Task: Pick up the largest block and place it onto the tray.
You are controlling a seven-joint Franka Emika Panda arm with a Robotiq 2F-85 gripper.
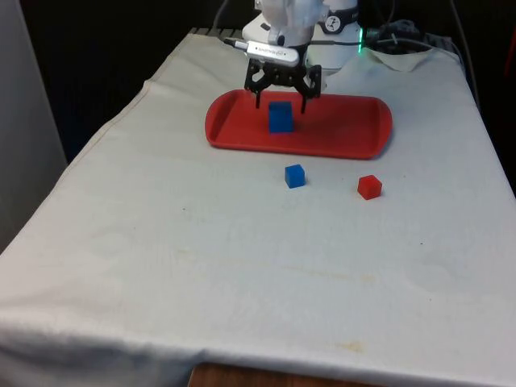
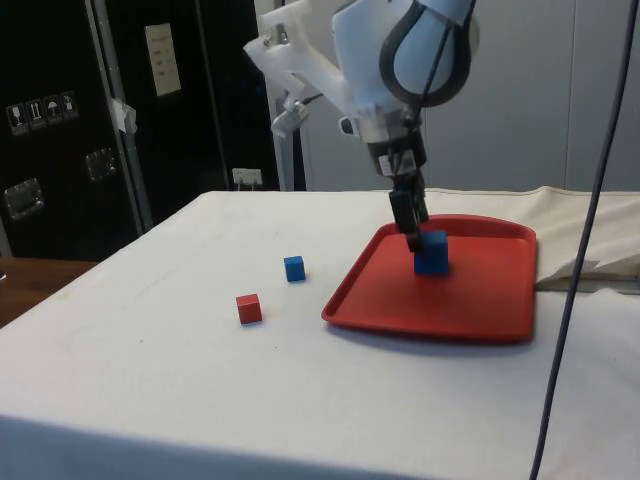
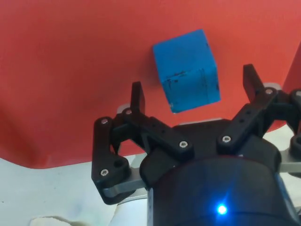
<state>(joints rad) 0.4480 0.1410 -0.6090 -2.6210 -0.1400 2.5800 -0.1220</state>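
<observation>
The large blue block (image 1: 280, 117) rests on the red tray (image 1: 347, 129), in the part toward the front view's left. My gripper (image 1: 280, 102) hovers just above the block, open, with a finger on either side and nothing between them. In the side view the large blue block (image 2: 432, 252) stands on the red tray (image 2: 480, 290) with my gripper (image 2: 414, 236) just over its top edge. From the wrist, the large blue block (image 3: 187, 70) lies on the tray (image 3: 70, 70), apart from my gripper (image 3: 194, 89) and both spread fingers.
A small blue cube (image 1: 295, 176) and a small red cube (image 1: 369, 187) lie on the white cloth in front of the tray, also seen from the side as the blue cube (image 2: 294, 268) and red cube (image 2: 249, 308).
</observation>
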